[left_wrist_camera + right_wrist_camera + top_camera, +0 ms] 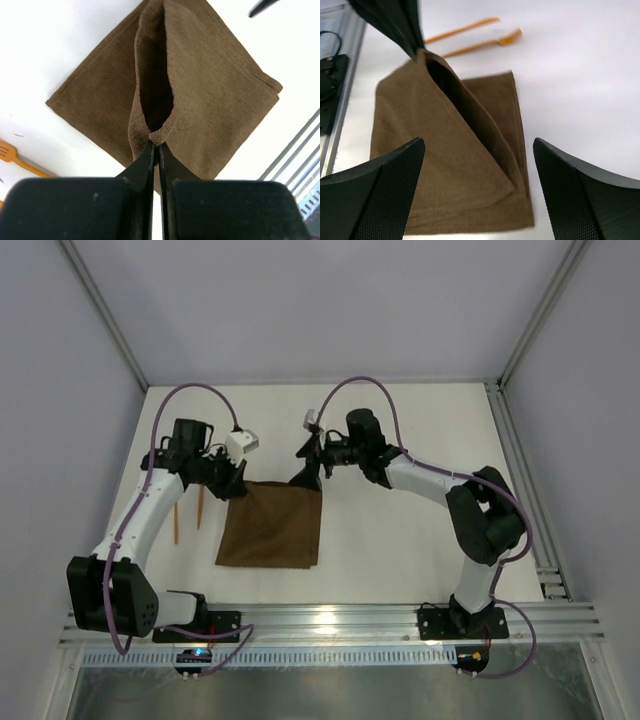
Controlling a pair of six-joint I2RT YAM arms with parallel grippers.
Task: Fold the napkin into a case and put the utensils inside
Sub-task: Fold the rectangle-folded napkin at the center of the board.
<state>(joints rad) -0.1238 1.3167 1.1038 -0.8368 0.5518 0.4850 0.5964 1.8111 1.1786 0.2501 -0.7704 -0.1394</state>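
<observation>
Pinching a lifted edge of the napkin, the left gripper clamped tight; the right gripper hovered spread above it.

One napkin of dark brown cloth is counted on the single surface. Two orange-tan utensils are counted: one fork and one plain thin piece. Two arms are counted, one left arm and one right arm. Two pincers are counted, one left pincer and one right pincer, and two fingers are seen on each.
</observation>
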